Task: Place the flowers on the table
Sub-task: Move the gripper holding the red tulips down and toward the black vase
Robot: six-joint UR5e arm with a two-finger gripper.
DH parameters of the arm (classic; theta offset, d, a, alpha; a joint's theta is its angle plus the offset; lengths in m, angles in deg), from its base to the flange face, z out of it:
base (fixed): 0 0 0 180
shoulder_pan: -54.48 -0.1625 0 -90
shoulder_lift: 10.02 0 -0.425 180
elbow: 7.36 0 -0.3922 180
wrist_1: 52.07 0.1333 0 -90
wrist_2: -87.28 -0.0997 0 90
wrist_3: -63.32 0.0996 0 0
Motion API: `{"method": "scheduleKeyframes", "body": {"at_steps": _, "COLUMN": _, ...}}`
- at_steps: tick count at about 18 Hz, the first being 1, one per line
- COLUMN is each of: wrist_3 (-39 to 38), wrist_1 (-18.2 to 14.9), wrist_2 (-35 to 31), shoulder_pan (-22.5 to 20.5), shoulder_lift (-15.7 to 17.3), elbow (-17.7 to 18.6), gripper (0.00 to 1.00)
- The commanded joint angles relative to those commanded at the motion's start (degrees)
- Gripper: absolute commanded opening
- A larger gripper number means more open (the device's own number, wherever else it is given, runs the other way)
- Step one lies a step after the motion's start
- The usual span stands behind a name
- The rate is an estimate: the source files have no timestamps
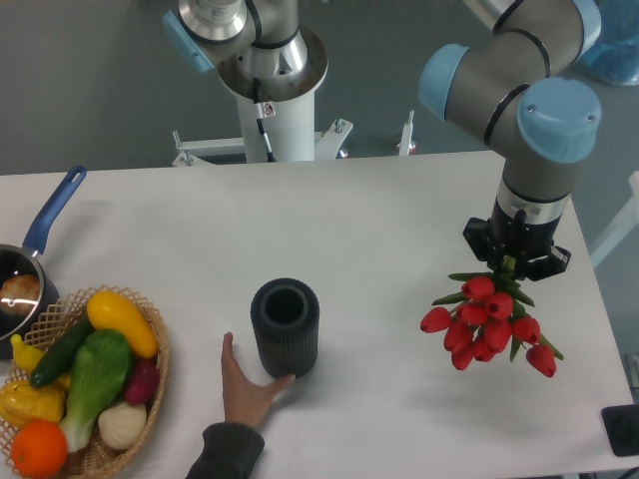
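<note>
Red flowers [487, 325] hang directly beneath the gripper [511, 263], buds down (over the table [399, 210]). Fingers clamp the stems; stem ends hidden.

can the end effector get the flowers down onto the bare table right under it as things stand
Probably yes. The end effector holds the flowers by the stems, buds down, over bare table. The dark ribbed cylinder and the person's hand sit well off to the side.

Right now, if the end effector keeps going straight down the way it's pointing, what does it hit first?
The end effector points down with the flowers hanging from it, so the tulip heads would probably meet the bare table first. Height above it is unclear.
</note>
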State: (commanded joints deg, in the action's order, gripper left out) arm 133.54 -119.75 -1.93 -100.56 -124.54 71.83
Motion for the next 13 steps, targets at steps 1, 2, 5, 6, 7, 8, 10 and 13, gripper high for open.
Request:
{"method": "scheduleKeyframes", "body": {"at_steps": 1, "wrist_3": -0.09, "wrist_1": 0.26, "wrist_2": -0.09, "shoulder_pan": 0.00, "shoulder_lift": -0.17, "elbow": 0.00, "gripper": 0.00}}
{"method": "scheduleKeyframes", "body": {"at_steps": 2, "wrist_3": 0.00, "wrist_1": 0.44, "wrist_2": -0.17, "shoulder_pan": 0.26, "shoulder_lift": -0.44, "elbow": 0.09, "gripper": 0.00}}
{"method": "scheduleKeyframes", "body": {"at_steps": 5, "wrist_3": -0.09, "wrist_1": 0.62, "wrist_2": -0.18, "shoulder_pan": 0.62, "shoulder_lift": -1.32, "elbow": -0.09, "gripper": 0.00}}
{"method": "scheduleKeyframes", "body": {"at_steps": 6, "wrist_3": -0.09, "wrist_1": 0.62, "wrist_2": -0.18, "shoulder_pan": 0.70, "shoulder_lift": -1.75, "elbow": 0.00, "gripper": 0.00}}
{"method": "scheduleKeyframes", "body": {"at_steps": 7, "wrist_3": -0.09, "wrist_1": 0.70, "wrist_2": -0.35, "shoulder_pan": 0.88, "shoulder_lift": -2.19, "elbow": 0.09, "gripper": 0.00}}
{"method": "scheduleKeyframes", "body": {"at_steps": 8, "wrist_3": 0.00, "wrist_1": 0.97, "wrist_2": -0.70, "shoulder_pan": 1.23, "shoulder_lift": -2.46, "elbow": 0.44, "gripper": 0.00}}
{"method": "scheduleKeyframes", "body": {"at_steps": 10, "wrist_3": -0.09, "wrist_1": 3.59, "wrist_2": -2.10, "shoulder_pan": 2.02, "shoulder_lift": -2.64, "elbow": 2.54, "gripper": 0.00}}
{"method": "scheduleKeyframes", "body": {"at_steps": 13, "wrist_3": -0.18, "wrist_1": 9.13, "wrist_2": -3.69, "shoulder_pan": 3.42, "shoulder_lift": -2.72, "elbow": 7.72, "gripper": 0.00}}
